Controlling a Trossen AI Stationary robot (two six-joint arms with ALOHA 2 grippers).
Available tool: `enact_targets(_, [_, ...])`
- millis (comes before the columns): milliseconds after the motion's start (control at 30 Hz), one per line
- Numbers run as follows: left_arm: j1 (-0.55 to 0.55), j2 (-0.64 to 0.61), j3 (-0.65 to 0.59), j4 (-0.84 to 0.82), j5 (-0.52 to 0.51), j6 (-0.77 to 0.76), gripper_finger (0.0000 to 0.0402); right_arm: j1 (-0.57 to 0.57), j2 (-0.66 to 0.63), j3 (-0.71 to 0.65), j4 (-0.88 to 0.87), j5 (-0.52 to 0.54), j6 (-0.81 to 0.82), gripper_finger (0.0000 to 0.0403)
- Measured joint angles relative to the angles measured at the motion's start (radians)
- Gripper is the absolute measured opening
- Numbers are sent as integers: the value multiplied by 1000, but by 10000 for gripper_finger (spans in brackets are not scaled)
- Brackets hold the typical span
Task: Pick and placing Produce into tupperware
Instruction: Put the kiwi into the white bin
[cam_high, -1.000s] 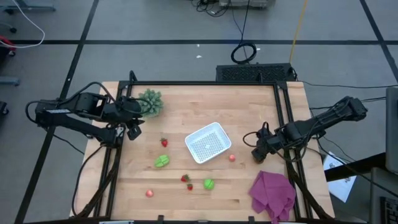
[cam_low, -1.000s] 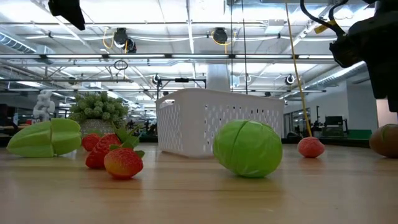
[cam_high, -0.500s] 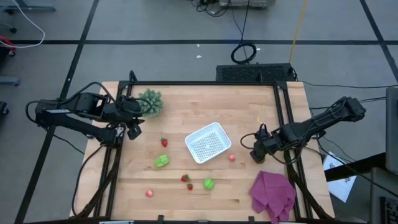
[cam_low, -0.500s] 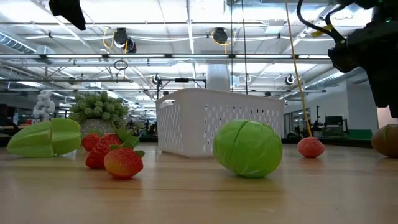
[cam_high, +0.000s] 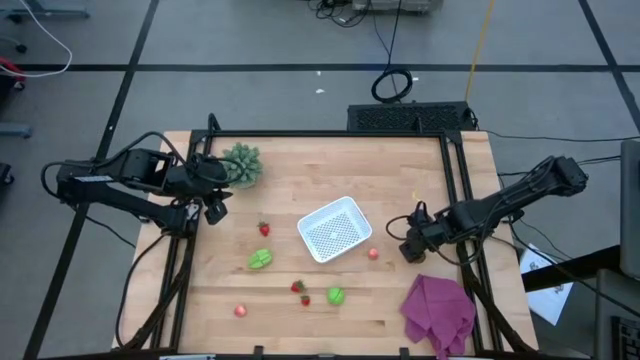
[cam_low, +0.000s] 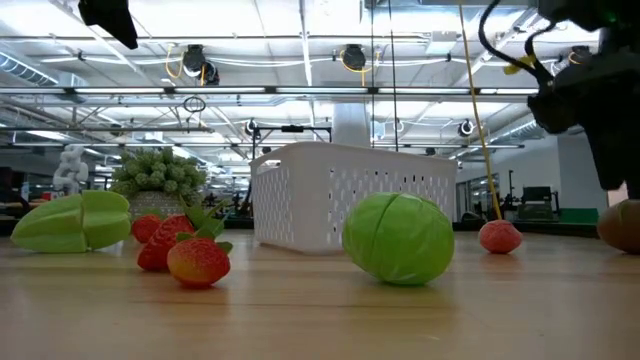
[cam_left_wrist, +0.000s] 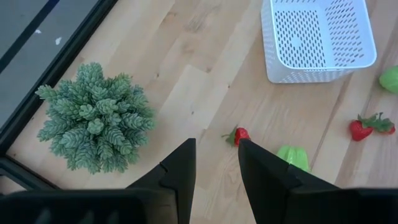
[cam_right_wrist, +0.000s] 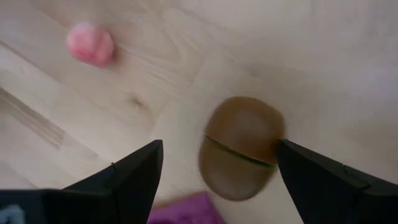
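The table carries the white tupperware near its middle, empty, with the produce scattered around it: a green leafy piece, a green ball, strawberries and a pink ball just right of the tub. The purple cloth lies at the near right corner.

The right gripper hangs low over the brown piece, fingers spread wide to either side of it. To do this grab well, I'd say it should drop straight down, centre the piece between the fingers and close across its narrower width, keeping clear of the cloth edge beside it.

The left gripper waits by the spiky plant, fingers a little apart, holding nothing.
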Motion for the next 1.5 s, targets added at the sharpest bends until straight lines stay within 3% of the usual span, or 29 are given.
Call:
enact_targets(267, [0, 0, 0, 0, 0, -3, 124, 0, 0, -104, 112, -26, 23, 302])
enact_targets(1033, [0, 0, 0, 0, 0, -6, 124, 0, 89, -105, 132, -24, -13, 301])
enact_targets(1367, [0, 0, 0, 0, 0, -6, 124, 0, 89, -106, 128, -23, -16, 236])
enact_targets(1500, [0, 0, 0, 0, 0, -5, 124, 0, 89, -106, 131, -20, -18, 235])
